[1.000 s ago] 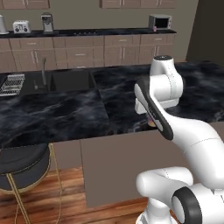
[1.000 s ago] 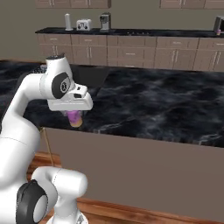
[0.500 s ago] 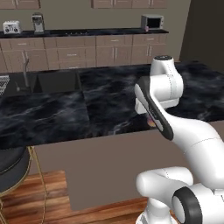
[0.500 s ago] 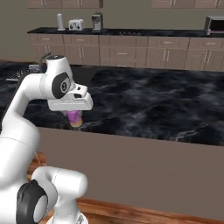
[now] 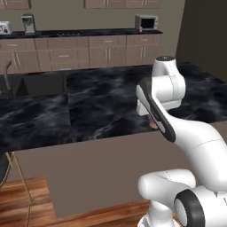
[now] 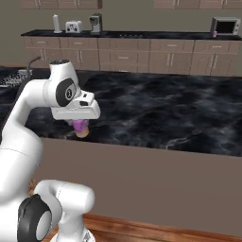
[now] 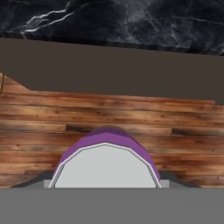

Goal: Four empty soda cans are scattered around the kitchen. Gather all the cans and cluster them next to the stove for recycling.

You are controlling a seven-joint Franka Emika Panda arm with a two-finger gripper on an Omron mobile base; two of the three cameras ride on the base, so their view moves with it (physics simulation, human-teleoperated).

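Even, soft rendered light fills the kitchen, with no hard shadows. The black marble tabletop (image 5: 88, 106) shows faint pale sheen. Far cabinets (image 6: 142, 54) look slightly soft and pixelated. The wooden floor (image 7: 109, 113) appears mildly blurred.

Island counter (image 5: 88, 106): black marble top with white veining, brown panel below.
Back counter (image 6: 142, 35): behind the island, dark top over tan drawer fronts.
Microwave (image 6: 224, 25): grey, on the back counter's right end.
Toaster (image 6: 73, 26): white, on the back counter's left part.
Coffee machine (image 6: 96, 22): silver-grey, just right of the toaster.
White canister (image 6: 56, 23): tall, left of the toaster.
Faucet (image 5: 8, 73): at the island's left end.
Floor (image 7: 109, 118): wooden planks below the island.
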